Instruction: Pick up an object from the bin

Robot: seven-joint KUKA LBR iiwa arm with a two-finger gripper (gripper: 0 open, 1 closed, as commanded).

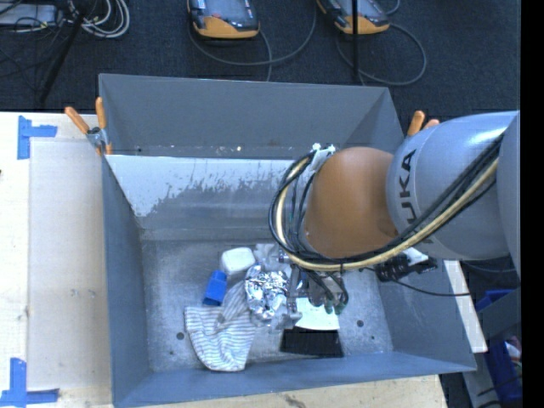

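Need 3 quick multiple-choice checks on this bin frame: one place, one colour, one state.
1. Where does the striped cloth lie?
A. On the floor of the bin, at the lower left of the heap
B. Draped over the far rim
C. On the board outside

2. What colour is the small block beside the white block?
A. Red
B. Blue
C. Yellow

3. What state is the foil in?
A. Flat sheet
B. Rolled tube
C. Crumpled lump

Key:
1 A, the striped cloth lies rumpled on the floor, left of the black flat piece.
2 B, the small block is plainly blue.
3 C, the foil is a wrinkled, shiny lump.
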